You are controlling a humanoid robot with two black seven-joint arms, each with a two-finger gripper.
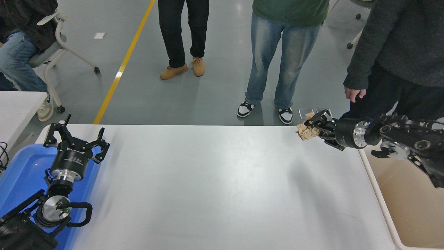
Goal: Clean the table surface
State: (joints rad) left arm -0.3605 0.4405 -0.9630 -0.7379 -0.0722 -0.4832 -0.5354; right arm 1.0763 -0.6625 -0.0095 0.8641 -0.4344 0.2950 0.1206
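The table surface [215,187] is a wide white tabletop filling the lower half of the head view. My right gripper [312,126] is shut on a crumpled brown paper ball [307,131] and holds it in the air above the table's far right edge, the arm reaching in from the right. My left gripper [74,140] is open and parked at the lower left, over the edge of the blue tray.
A blue tray [20,173] lies at the table's left end. A beige bin [409,205] stands at the right end, under my right arm. Several people stand beyond the far edge; one hand [354,93] hangs near my right gripper. A smaller white table [17,107] stands at left.
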